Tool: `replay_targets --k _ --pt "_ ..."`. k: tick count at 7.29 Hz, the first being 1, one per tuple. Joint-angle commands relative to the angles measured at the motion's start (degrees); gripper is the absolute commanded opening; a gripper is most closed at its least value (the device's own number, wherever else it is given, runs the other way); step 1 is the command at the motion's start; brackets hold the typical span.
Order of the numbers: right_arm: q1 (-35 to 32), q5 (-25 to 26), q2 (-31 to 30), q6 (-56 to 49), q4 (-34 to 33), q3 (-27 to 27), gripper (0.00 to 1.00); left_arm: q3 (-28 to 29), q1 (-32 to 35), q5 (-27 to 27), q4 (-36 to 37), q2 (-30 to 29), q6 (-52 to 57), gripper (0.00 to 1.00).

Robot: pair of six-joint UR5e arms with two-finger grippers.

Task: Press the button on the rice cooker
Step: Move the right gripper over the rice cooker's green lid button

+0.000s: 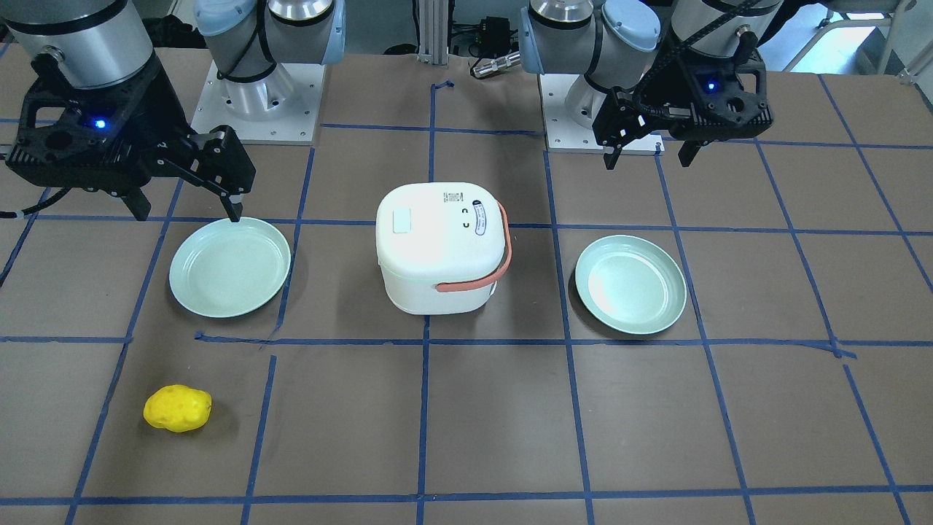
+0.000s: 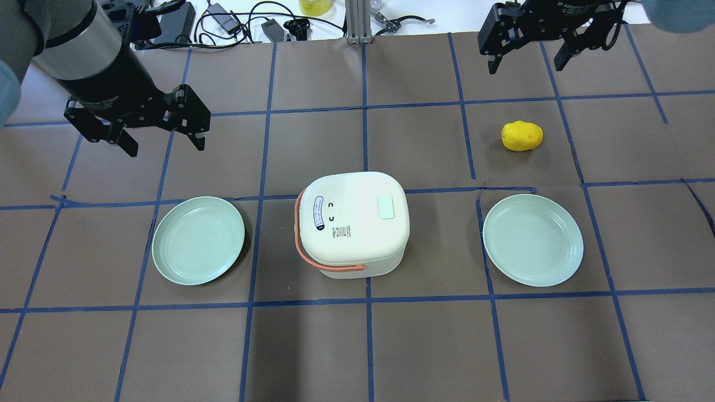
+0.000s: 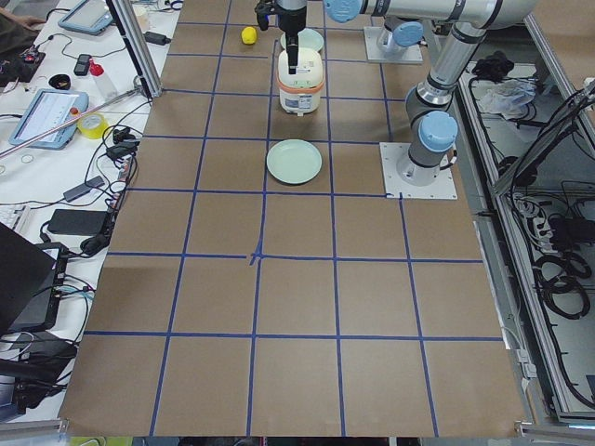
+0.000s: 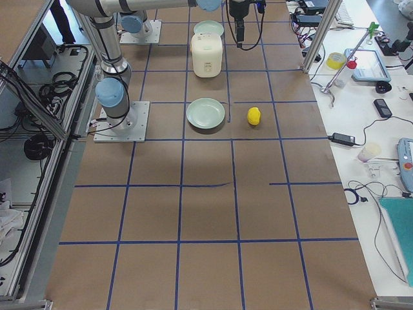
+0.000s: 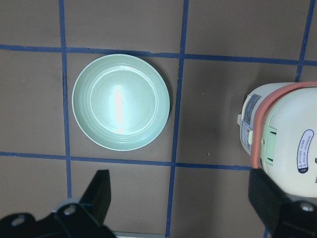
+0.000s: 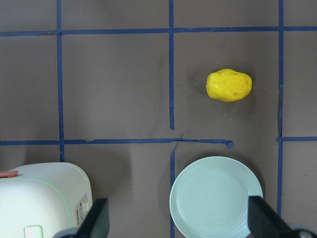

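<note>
The white rice cooker (image 2: 352, 223) with an orange handle stands closed at the table's middle; it also shows in the front view (image 1: 437, 248). A pale green square button (image 2: 386, 207) sits on its lid, toward the right arm's side. My left gripper (image 2: 162, 125) is open and empty, in the air beyond the left plate, apart from the cooker. My right gripper (image 2: 528, 56) is open and empty, high at the far right. In the left wrist view the cooker (image 5: 287, 139) is at the right edge. In the right wrist view it (image 6: 44, 198) is at the bottom left.
Two pale green plates flank the cooker, one on the left (image 2: 198, 240) and one on the right (image 2: 532, 240). A yellow potato-like object (image 2: 522, 135) lies beyond the right plate. Cables and devices lie past the table's far edge.
</note>
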State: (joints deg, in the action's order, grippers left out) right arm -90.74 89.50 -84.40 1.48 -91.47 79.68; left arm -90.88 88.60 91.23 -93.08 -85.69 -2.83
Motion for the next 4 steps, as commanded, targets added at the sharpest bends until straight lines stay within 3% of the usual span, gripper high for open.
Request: replay_targets --k 1,4 --pt "-3.1 -0.2 0.03 9.18 0.24 0.82 0.96 0.0 0.0 0.0 0.0 0.0 0.02 1.0" --pt "-9.45 -0.29 0.29 15.83 -0.38 4.51 0.69 0.0 0.0 0.0 0.0 0.0 -0.07 1.0"
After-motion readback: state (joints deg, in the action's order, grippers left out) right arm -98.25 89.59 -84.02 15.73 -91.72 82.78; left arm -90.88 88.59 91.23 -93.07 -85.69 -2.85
